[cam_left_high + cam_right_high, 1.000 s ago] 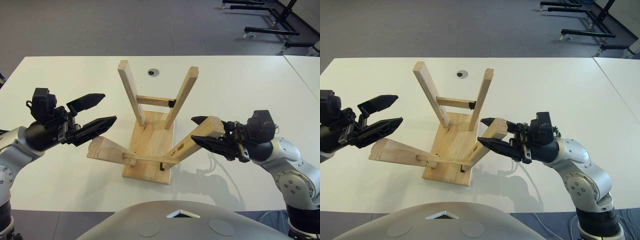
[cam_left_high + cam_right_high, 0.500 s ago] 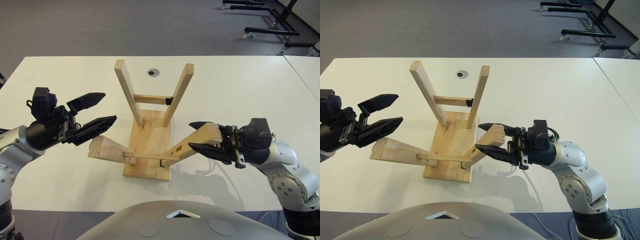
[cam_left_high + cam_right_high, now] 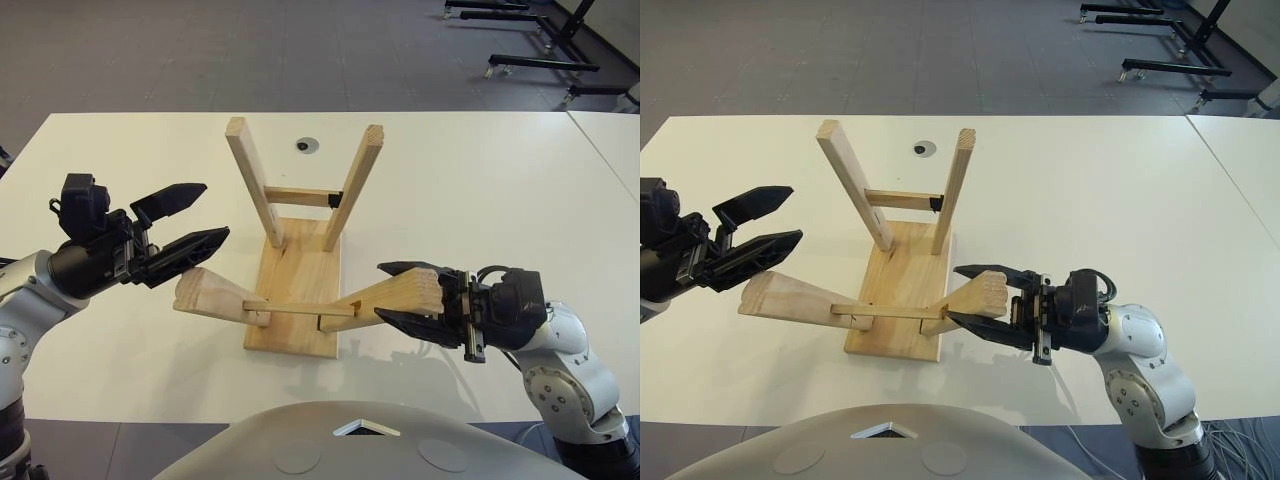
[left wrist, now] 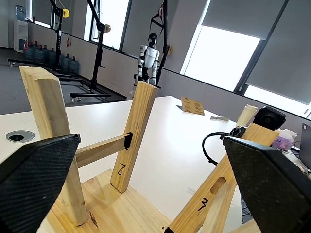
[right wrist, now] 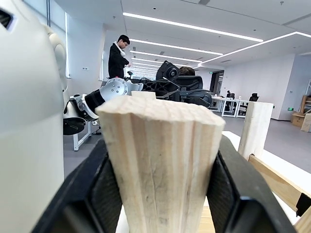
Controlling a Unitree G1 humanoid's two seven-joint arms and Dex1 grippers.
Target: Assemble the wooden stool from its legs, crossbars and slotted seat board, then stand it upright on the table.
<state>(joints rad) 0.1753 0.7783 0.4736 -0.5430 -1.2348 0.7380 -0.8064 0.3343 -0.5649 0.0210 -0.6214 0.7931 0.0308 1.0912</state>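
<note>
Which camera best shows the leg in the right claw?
The left eye view: the whole leg shows, from the seat board to the right gripper shut on its end. The right eye view shows much the same. The right wrist view shows its end face up close; the left wrist view, its slotted side.

The leg (image 5: 160,165) in the right tool (image 3: 385,290) runs past the picture edge. On the left tool (image 3: 216,209), 2 fingers (image 4: 34,179) are cropped likewise. The leg ends hide the slots of the seat board (image 3: 298,285).
</note>
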